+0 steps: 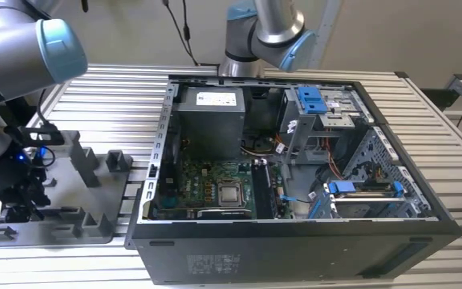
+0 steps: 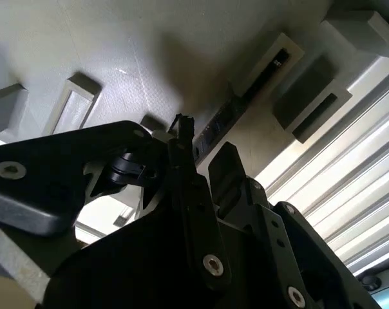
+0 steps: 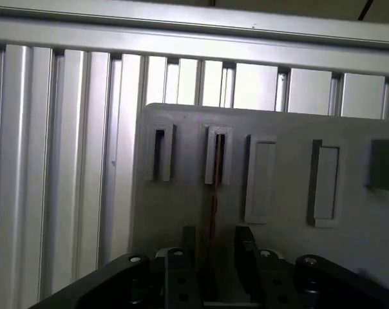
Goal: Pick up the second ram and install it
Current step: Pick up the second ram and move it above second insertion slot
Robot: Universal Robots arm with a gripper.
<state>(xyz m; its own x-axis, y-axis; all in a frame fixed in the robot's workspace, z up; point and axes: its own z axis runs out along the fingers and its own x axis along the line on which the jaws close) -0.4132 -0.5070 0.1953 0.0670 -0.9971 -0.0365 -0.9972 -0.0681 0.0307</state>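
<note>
— What colour is the tray (image 1: pixel 106 198)?
— Plain matt grey, blocks and all. The table (image 1: pixel 110 108) under it is pale silver, its slats making even stripes out to every edge.
— And the second ram (image 3: pixel 215 183)?
— Edge-on in the first wrist view, it's a thin dark line with a reddish-brown streak. The rest looks blackish, though I can't be sure.
— The gripper (image 3: pixel 215 241)?
— Black, with silvery screw heads. The arm (image 1: pixel 6 60) is silver-grey with pale blue caps.
— The computer case (image 1: pixel 295 259)?
— Black outside. Inside: a green motherboard (image 1: pixel 207 180), a grey power supply (image 1: pixel 211 117) with a white label, and bright blue clips (image 1: pixel 311 99).
</note>
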